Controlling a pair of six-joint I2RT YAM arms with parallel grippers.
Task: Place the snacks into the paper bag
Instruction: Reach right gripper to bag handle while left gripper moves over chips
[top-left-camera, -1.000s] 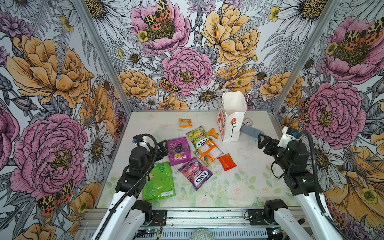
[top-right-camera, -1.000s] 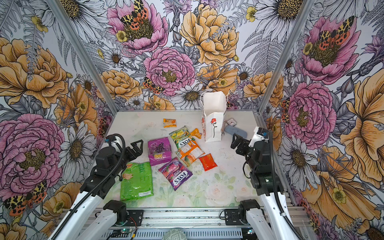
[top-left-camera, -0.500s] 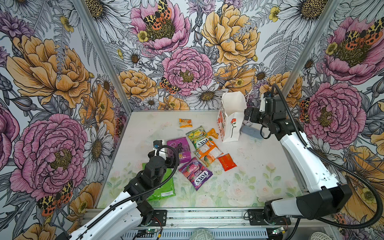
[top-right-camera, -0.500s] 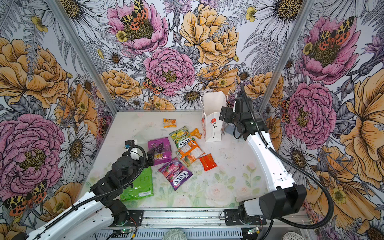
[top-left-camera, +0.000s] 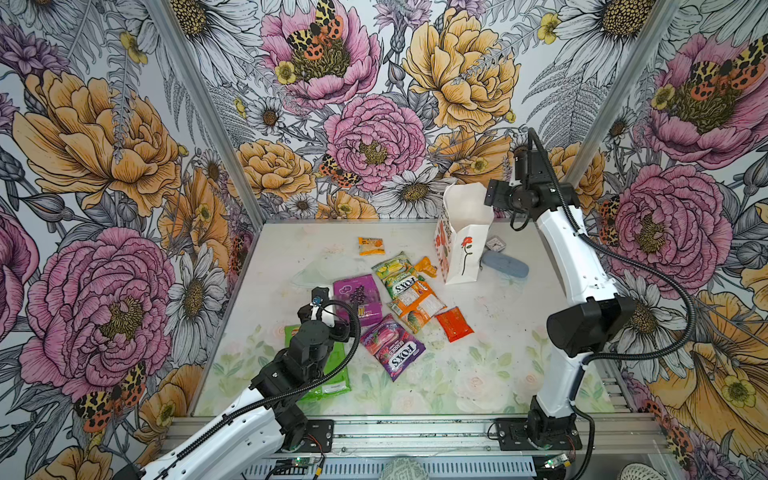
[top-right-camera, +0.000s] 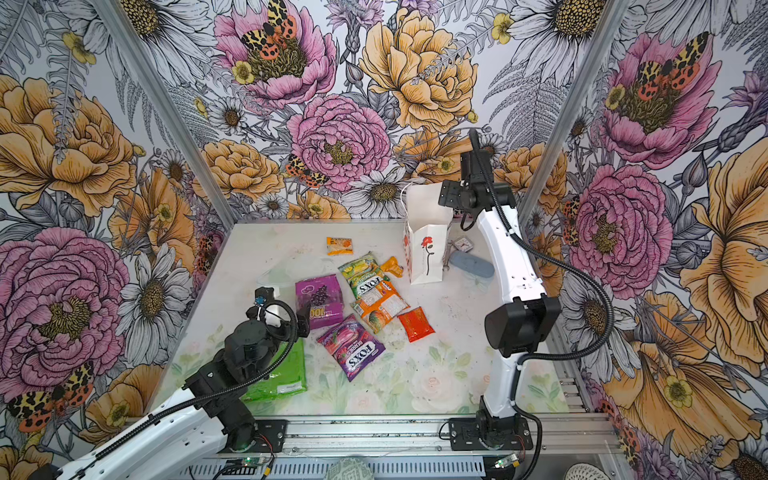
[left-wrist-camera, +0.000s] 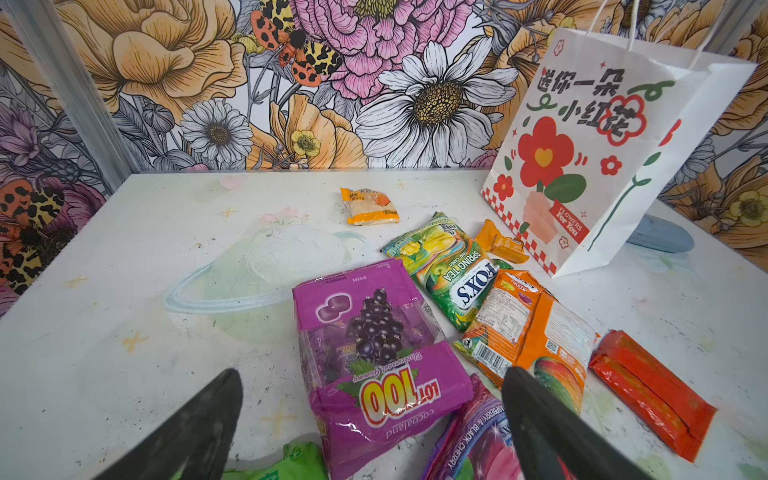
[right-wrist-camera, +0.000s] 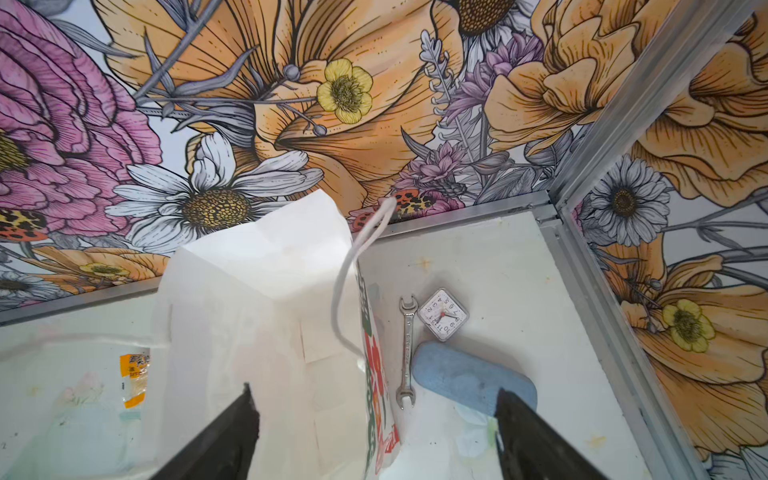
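White tabletop (top-left-camera: 498, 332) within floral walls. Paper bag (top-left-camera: 465, 245) upright at far right, mouth upward, long axis vertical. Snacks (top-left-camera: 392, 347) flat at centre: purple packet (left-wrist-camera: 374, 332) lengthwise near-to-far, green Fox's packet (top-left-camera: 399, 276) and orange packet (top-left-camera: 415, 309) diagonal. Left gripper (left-wrist-camera: 372, 374) spread wide, empty, over purple packet's near end; right gripper (right-wrist-camera: 373, 390) spread wide, empty, above bag's rim.

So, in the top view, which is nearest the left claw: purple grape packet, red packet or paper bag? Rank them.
1. purple grape packet, just ahead of the left gripper.
2. red packet, farther right.
3. paper bag, back right.
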